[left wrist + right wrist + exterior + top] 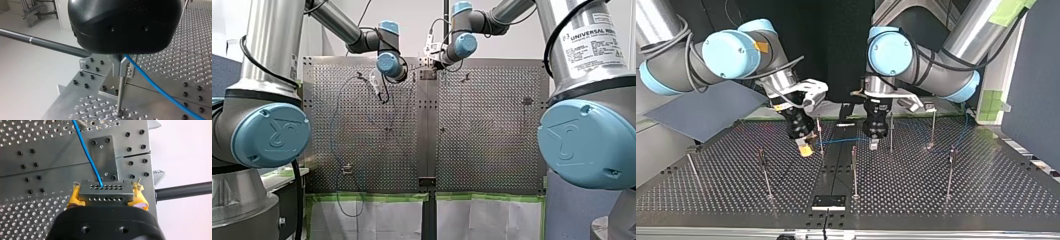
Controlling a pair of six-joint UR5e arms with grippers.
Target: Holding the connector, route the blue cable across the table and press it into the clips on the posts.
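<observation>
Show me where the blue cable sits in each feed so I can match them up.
Front view: the blue cable loops thinly left of the centre seam.
Top view: the cable spans level across the seam.
Left wrist view: the cable runs off beside a post.
Right wrist view: the cable leads ahead from the connector in my right end effector.
Shared landmark: the centre seam.

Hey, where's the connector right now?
The grey perforated metal connector sits clamped between my right gripper's yellow pads, thin blue cable entering it; in the top view, just left of the centre seam.
</observation>
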